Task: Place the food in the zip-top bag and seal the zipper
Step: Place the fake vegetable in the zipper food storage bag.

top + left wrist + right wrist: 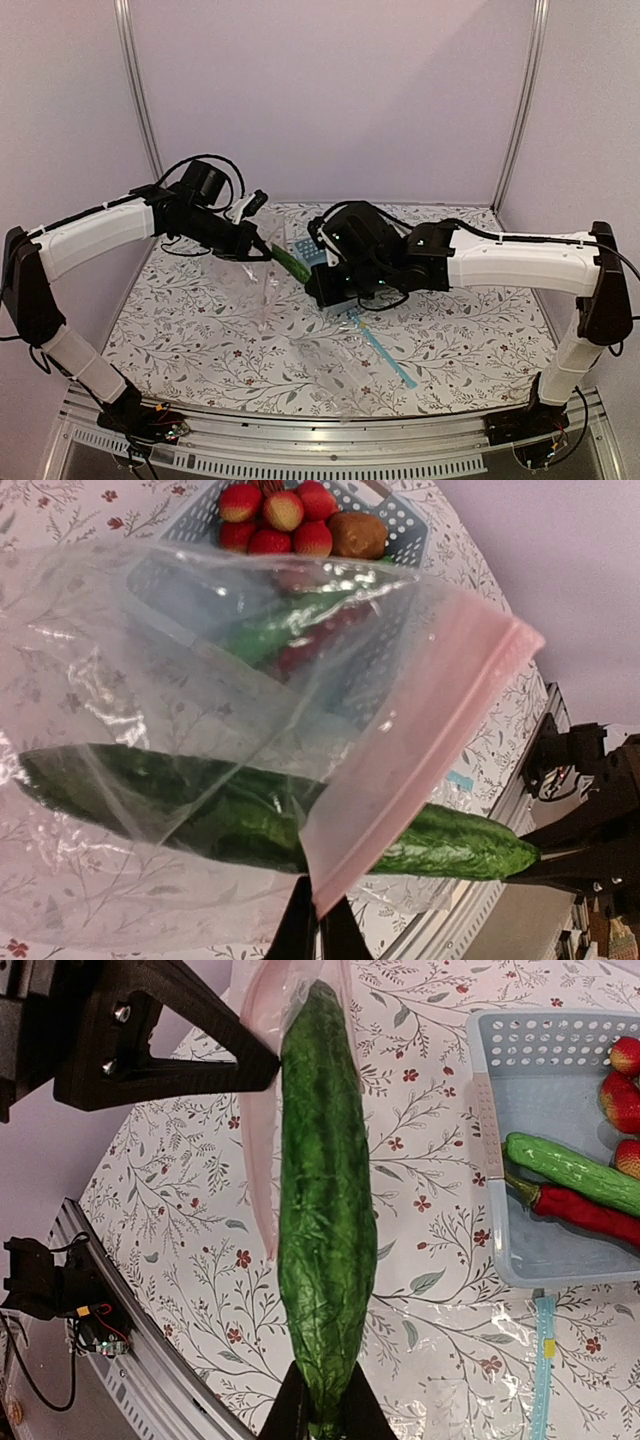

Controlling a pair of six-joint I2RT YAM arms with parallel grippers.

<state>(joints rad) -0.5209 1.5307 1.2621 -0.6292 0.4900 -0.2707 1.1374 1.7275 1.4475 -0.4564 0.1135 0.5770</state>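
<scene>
L wrist view: left jaws closed, pinching the zipper (420,760) of the zip-top bag (150,660), mouth lifted. You see the long green vegetable (460,845) crossing that strip, its far part behind clear plastic; can't tell if it's truly inside.

R wrist view: right jaws clamp its near end. The second green veg (580,1175) + red chili (585,1215) lie in the basket (520,1250) on the worktop (420,1110).

L view adds the red fruits (280,515) and brown lump (357,535) in the basket.

Blue basket (560,1100) on floral tablecloth (420,1140)
</scene>
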